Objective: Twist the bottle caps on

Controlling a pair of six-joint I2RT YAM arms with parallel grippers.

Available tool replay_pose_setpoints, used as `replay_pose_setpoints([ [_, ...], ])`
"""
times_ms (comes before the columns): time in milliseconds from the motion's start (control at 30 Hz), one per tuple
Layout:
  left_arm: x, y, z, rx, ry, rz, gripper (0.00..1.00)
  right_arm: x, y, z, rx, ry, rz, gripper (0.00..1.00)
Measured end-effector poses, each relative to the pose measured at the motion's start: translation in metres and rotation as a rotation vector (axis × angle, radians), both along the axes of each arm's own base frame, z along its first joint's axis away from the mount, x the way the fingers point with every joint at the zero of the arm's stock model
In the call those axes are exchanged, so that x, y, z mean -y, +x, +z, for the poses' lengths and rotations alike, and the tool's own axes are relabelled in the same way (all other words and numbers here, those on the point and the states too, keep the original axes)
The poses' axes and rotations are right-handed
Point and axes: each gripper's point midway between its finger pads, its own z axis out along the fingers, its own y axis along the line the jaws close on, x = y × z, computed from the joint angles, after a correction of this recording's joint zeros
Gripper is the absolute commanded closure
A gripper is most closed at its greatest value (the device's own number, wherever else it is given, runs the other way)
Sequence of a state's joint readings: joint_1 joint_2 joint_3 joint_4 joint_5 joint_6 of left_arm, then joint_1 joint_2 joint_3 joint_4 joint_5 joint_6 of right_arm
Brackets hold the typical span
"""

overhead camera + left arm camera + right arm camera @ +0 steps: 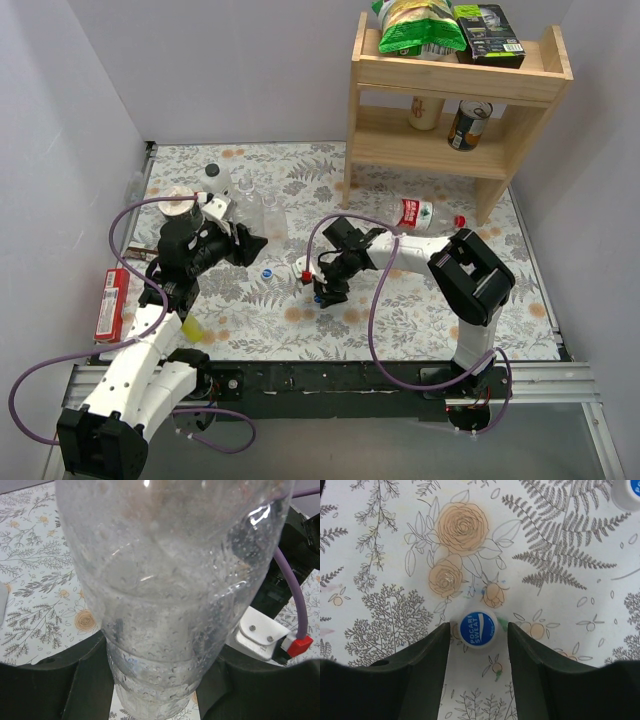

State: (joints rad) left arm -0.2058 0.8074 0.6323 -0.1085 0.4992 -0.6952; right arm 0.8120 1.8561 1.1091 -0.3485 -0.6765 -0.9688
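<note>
- Top external view: a red packet (pixel 115 303) lies flat at the left edge of the table (pixel 400 320), and a white bottle (pixel 215 185) with a black cap stands behind it.
- Left tool (pixel 155 680) is clamped on an upright clear bottle (pixel 170 580); droplets bead its wall.
- One loose blue cap (pixel 266 270) lies on the table between the two arms.
- Right tool (pixel 479 645) has its jaws apart, straddling a second blue cap (pixel 478 629) printed POCARI SWEAT, which lies flat on the table.
- Red-label bottle (pixel 415 213) lies on its side near the shelf foot, with a red cap (pixel 459 221) at its right end; I cannot tell whether the cap is screwed on.
- Wooden shelf (pixel 455 75): the top tier holds a green bag (pixel 420 25) and a dark box (pixel 490 35); the lower tier holds a can (pixel 466 125).
</note>
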Motion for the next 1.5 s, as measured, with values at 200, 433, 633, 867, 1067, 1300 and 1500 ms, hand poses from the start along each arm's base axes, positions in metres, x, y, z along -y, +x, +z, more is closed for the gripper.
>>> replay_pose_setpoints([
  [200, 0.0, -0.001, -0.002, -0.007, 0.001, 0.0, 1.0, -0.005, -0.009, 0.0, 0.004, 0.002, 0.029, 0.48],
  [433, 0.001, -0.002, -0.003, -0.009, 0.0, -0.008, 1.0, -0.004, -0.007, -0.001, 0.011, -0.007, 0.023, 0.55],
  [633, 0.007, -0.009, -0.011, -0.013, 0.01, -0.071, 1.0, -0.005, -0.004, -0.001, 0.027, -0.005, 0.025, 0.72],
  [867, 0.033, -0.043, -0.039, -0.036, 0.031, -0.355, 1.0, 0.006, 0.006, 0.054, 0.09, 0.031, -0.017, 0.75],
  [1067, 0.052, -0.065, -0.077, -0.073, 0.071, -0.572, 1.0, 0.031, 0.051, 0.203, 0.229, 0.231, -0.173, 0.74],
  [1300, 0.079, -0.093, -0.111, -0.066, 0.141, -0.785, 1.0, 0.032, 0.024, 0.3, 0.24, 0.375, -0.143, 0.71],
  [1500, 0.084, -0.095, -0.114, -0.029, 0.158, -0.827, 1.0, 0.02, -0.012, 0.276, 0.133, 0.296, -0.045, 0.71],
])
